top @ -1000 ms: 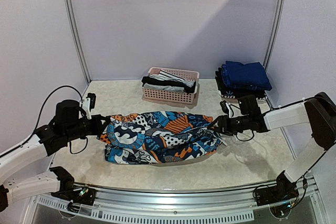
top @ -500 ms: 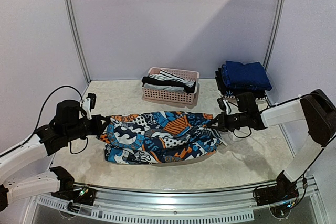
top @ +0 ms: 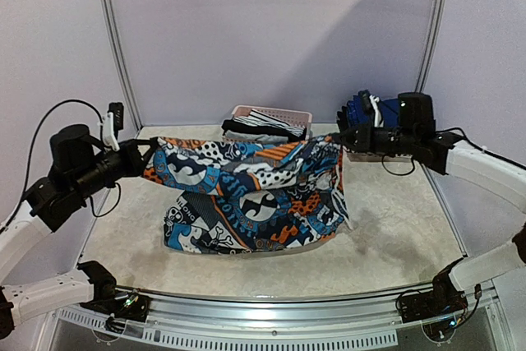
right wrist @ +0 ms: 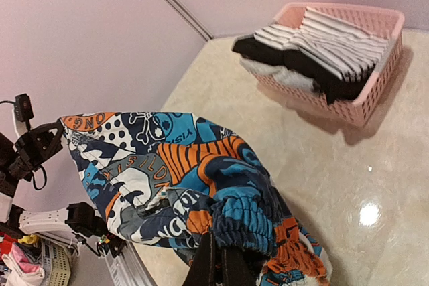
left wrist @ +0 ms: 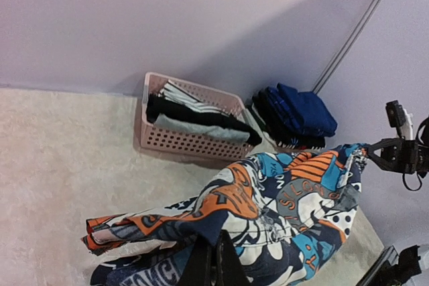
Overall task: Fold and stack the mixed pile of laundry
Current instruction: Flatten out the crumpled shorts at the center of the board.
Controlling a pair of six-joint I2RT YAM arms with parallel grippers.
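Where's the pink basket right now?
In the top view, the pink basket sits back centre by the wall, behind the hanging patterned garment and left of the folded navy stack.

Basket (top: 243,108) front behind patterned garment (top: 246,195)

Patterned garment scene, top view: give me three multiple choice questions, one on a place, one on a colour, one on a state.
1. Where is the pale pink slatted plastic basket?
A by the back wall
B between the arm bases
C in the near left corner
2. What colour tops the folded clothes stack in the far right corner?
A red
B dark blue
C yellow
3. The orange, blue, black and white patterned garment is:
A folded flat
B in the basket
C held up between the left gripper and right gripper
Answers: 1 A, it stands by the wall behind the garment. 2 B, navy cloth lies on top. 3 C, both grippers are shut on its upper corners.
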